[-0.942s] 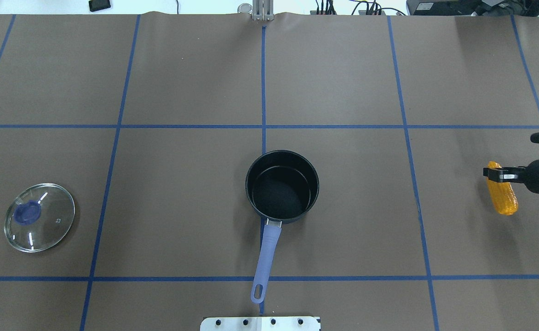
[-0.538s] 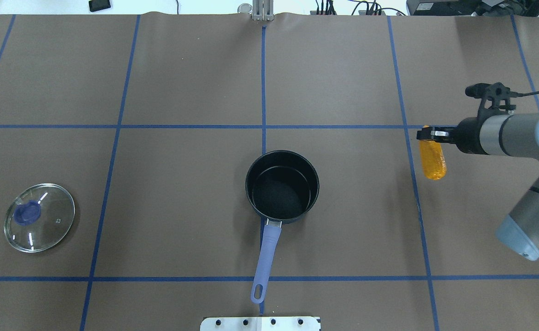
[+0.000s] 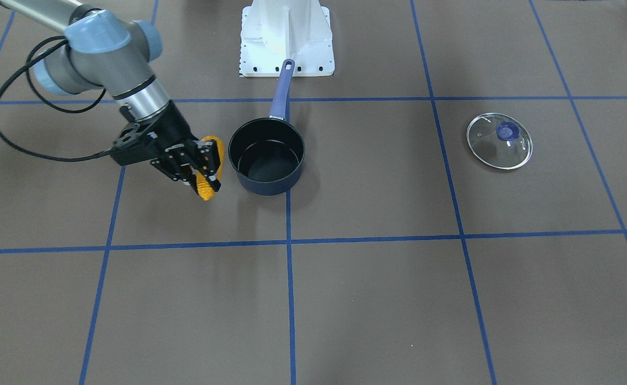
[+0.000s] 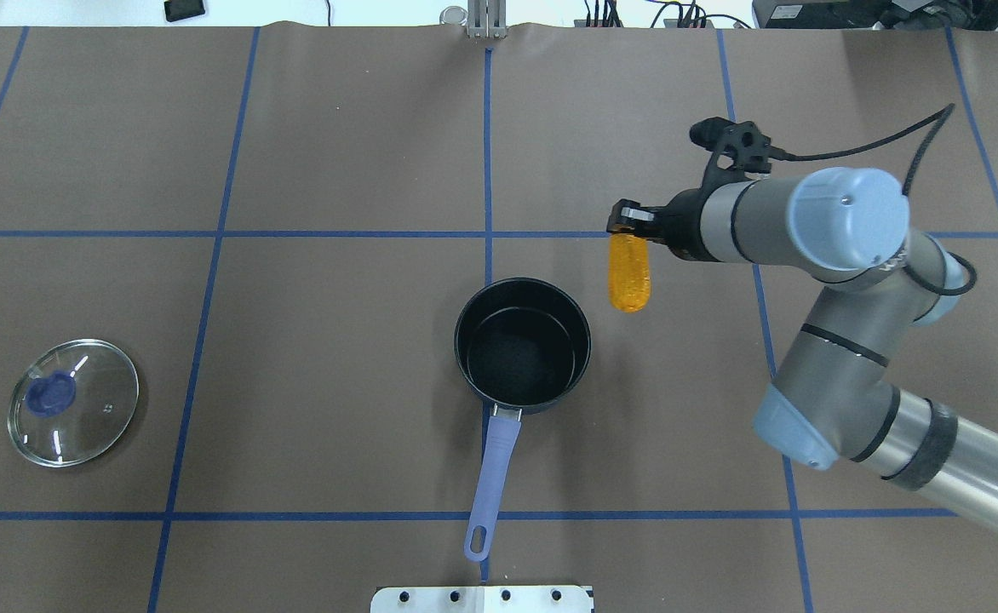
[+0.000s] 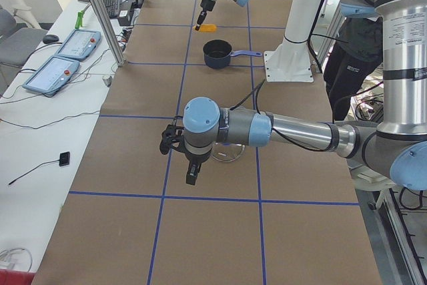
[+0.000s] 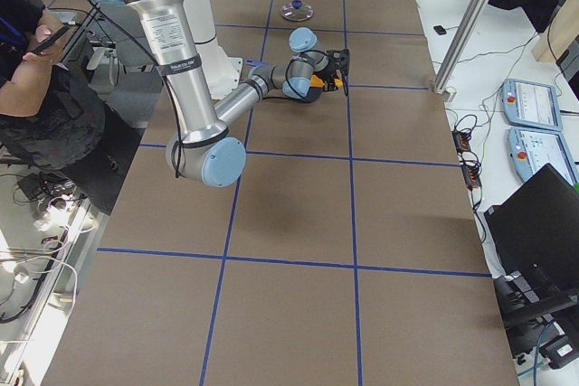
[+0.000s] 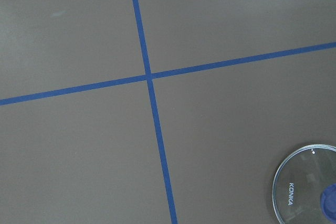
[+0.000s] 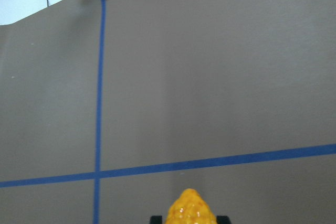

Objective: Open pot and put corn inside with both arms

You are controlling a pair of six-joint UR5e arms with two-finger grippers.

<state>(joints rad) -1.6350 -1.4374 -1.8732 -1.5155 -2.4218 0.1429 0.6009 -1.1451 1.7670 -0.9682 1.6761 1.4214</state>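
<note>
The dark pot (image 4: 518,362) stands open and empty at the table's middle, with its purple handle (image 4: 492,468) toward the robot base. Its glass lid (image 4: 73,402) with a blue knob lies flat far to the left. My right gripper (image 4: 631,223) is shut on the upper end of the yellow-orange corn (image 4: 629,274), which hangs in the air just right of and beyond the pot rim. In the front view the corn (image 3: 205,190) is beside the pot (image 3: 266,155). My left gripper (image 5: 191,177) shows only in the exterior left view, near the lid (image 5: 230,156); it is empty, but I cannot tell whether it is open or closed.
The white pedestal base (image 3: 287,37) stands behind the pot handle. Blue tape lines grid the brown table. A black cable (image 4: 874,145) trails from the right wrist. The left wrist view shows the lid (image 7: 307,190) at its lower right. Operators stand at the side views' edges.
My right arm has swung in from the table's right edge, carrying the corn left and farther from the base, to just beside the pot. Pot and lid have not moved.
</note>
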